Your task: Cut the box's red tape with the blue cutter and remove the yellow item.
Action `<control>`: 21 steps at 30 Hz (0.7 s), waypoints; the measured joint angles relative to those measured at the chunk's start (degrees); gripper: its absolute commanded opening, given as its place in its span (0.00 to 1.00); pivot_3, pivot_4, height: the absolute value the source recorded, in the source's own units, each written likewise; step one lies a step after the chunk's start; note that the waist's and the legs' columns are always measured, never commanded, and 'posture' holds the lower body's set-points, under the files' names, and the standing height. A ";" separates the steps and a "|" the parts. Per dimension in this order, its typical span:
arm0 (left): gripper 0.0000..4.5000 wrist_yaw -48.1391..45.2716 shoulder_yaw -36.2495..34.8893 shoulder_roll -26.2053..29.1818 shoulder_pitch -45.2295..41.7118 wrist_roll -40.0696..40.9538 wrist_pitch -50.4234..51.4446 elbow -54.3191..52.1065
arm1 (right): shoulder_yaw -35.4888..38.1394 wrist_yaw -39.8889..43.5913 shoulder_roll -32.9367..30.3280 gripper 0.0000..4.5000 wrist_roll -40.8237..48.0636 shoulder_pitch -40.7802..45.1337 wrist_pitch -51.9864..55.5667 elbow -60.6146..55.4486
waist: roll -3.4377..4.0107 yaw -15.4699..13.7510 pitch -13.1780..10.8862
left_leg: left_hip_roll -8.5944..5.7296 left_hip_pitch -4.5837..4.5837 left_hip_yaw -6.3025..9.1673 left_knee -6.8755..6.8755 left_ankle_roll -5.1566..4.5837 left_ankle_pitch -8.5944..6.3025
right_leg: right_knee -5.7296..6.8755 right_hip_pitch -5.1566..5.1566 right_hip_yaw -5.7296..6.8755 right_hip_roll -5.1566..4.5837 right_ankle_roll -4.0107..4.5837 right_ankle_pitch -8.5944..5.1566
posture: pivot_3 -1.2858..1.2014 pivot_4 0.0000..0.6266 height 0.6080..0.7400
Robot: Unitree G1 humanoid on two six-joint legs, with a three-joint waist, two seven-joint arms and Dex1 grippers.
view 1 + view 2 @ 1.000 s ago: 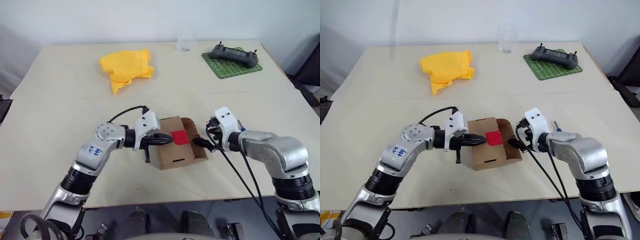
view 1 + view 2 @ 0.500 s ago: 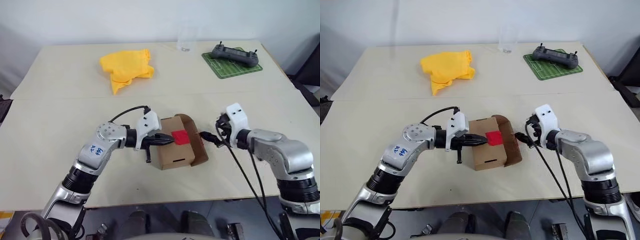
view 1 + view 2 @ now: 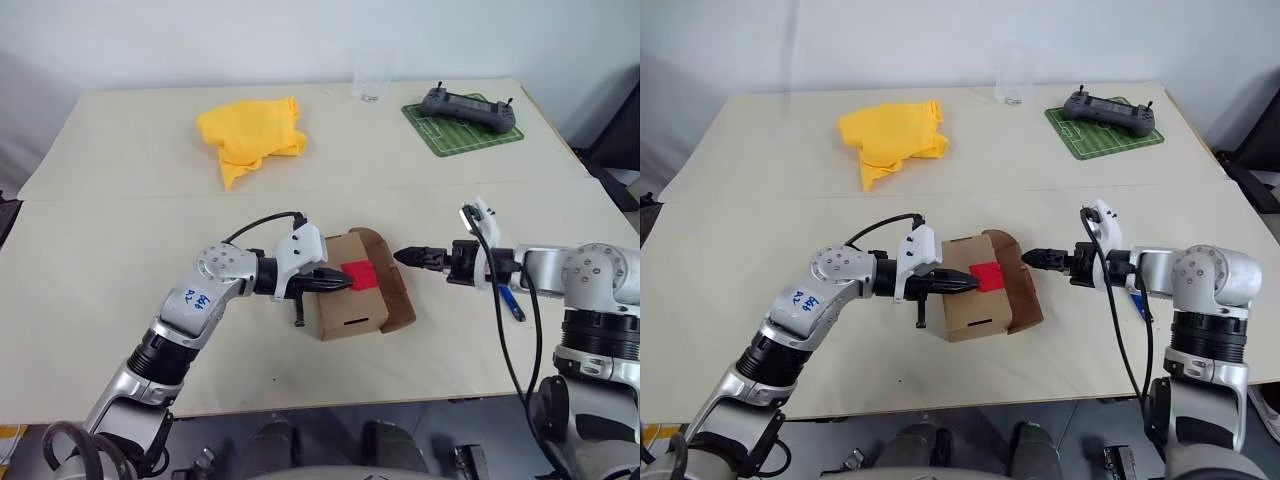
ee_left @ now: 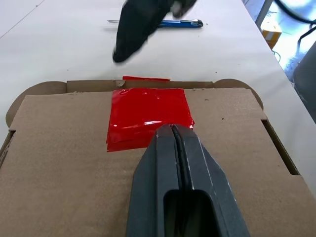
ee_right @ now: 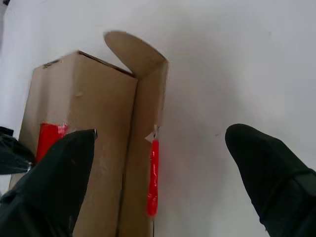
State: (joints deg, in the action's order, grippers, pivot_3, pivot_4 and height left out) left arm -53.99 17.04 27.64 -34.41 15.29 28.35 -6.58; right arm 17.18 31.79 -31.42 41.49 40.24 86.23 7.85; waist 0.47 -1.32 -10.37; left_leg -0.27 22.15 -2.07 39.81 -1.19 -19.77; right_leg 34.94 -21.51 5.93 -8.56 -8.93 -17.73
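The brown box (image 3: 345,312) lies mid-table, its right end flap (image 3: 392,290) swung open. A square of red tape (image 3: 360,273) sits on its top face, and a strip of red tape (image 5: 153,177) hangs on the flap's edge. My left gripper (image 3: 343,281) is shut, its tips (image 4: 173,129) pressing on the box top at the tape's edge. Just right of the flap, my right gripper (image 3: 405,257) points at it, open and empty, with its fingers (image 5: 54,182) wide apart. The blue cutter (image 3: 508,303) lies on the table under my right forearm. The yellow item is hidden.
A crumpled yellow cloth (image 3: 250,135) lies at the back left. A clear glass (image 3: 371,80) stands at the far edge. At the back right is a green mat (image 3: 455,135) with a grey controller (image 3: 470,108). Black cables hang from my right wrist.
My right gripper has risen a little and turned. The flap has stayed open. My left gripper has stayed on the box.
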 measured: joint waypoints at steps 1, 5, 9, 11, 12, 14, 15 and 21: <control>0.00 -0.03 0.00 0.06 0.00 0.00 0.01 -0.01 | -1.14 0.54 -0.25 0.99 -0.06 0.20 -0.37 0.73 | 0.00 0.07 0.00 | 0.00 -0.01 0.00 0.00 0.00 0.00 | 0.00 0.00 0.00 0.01 0.00 0.00 | 0.52 0.24 1.00; 0.00 -0.03 -0.06 0.28 0.05 0.00 0.03 -0.12 | -6.28 4.96 -2.11 0.99 -0.10 0.82 -2.24 2.76 | 0.00 0.16 0.00 | 0.00 -0.01 -0.01 0.00 0.00 0.00 | -0.01 0.00 0.00 0.01 0.00 0.00 | 0.52 0.24 1.00; 0.00 0.06 -0.09 0.36 0.15 0.00 0.19 -0.33 | -10.11 9.09 -3.65 0.87 -0.39 1.01 -4.55 4.09 | 0.00 0.17 0.00 | 0.01 -0.03 -0.02 0.00 0.00 0.00 | 0.00 0.01 0.00 0.02 0.00 0.00 | 0.52 0.24 1.00; 0.00 0.08 -0.15 0.47 0.18 0.00 0.36 -0.47 | -12.40 11.32 -3.99 0.73 -0.89 1.01 -5.82 4.80 | 0.00 0.17 0.00 | 0.01 -0.03 -0.02 0.00 0.00 0.00 | -0.01 0.00 0.00 0.01 0.00 0.00 | 0.52 0.24 1.00; 0.00 0.09 -0.16 0.50 0.21 0.00 0.40 -0.56 | -13.44 12.31 -4.17 0.66 -1.11 1.00 -6.34 5.19 | 0.00 0.17 0.00 | 0.01 -0.03 -0.02 0.00 0.00 0.00 | -0.01 0.00 0.00 0.01 0.00 0.00 | 0.52 0.24 1.00; 0.00 0.13 -0.21 0.56 0.34 0.00 0.47 -0.82 | -15.99 14.70 -4.75 0.48 -1.92 1.08 -7.74 5.91 | 0.00 0.17 0.00 | 0.01 -0.03 -0.02 0.00 0.00 0.00 | -0.01 0.01 0.00 0.02 0.00 0.00 | 0.52 0.24 1.00; 0.00 0.13 -0.23 0.58 0.40 0.00 0.48 -0.91 | -16.74 15.33 -4.92 0.43 -2.14 1.11 -8.05 6.10 | 0.00 0.17 0.00 | 0.01 -0.03 -0.02 0.00 0.00 0.00 | -0.02 0.00 0.00 0.02 0.00 0.00 | 0.52 0.24 1.00; 0.00 -0.53 -0.27 1.32 0.55 0.00 0.46 -1.24 | -23.08 21.96 -5.83 0.43 -5.32 4.16 -12.26 9.95 | 0.00 0.59 0.00 | 0.02 -0.03 -0.02 0.01 0.01 0.00 | -0.03 0.01 0.01 0.02 0.00 0.00 | 0.52 0.24 1.00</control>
State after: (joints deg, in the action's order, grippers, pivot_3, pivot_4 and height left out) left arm -54.52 16.77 28.96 -33.86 15.29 28.80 -7.82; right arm -5.90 53.75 -37.25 36.17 44.40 73.97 17.80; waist 0.47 -0.74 -10.37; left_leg -0.25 22.12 -2.08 39.82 -1.18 -19.77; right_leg 34.92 -21.50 5.94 -8.54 -8.93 -17.73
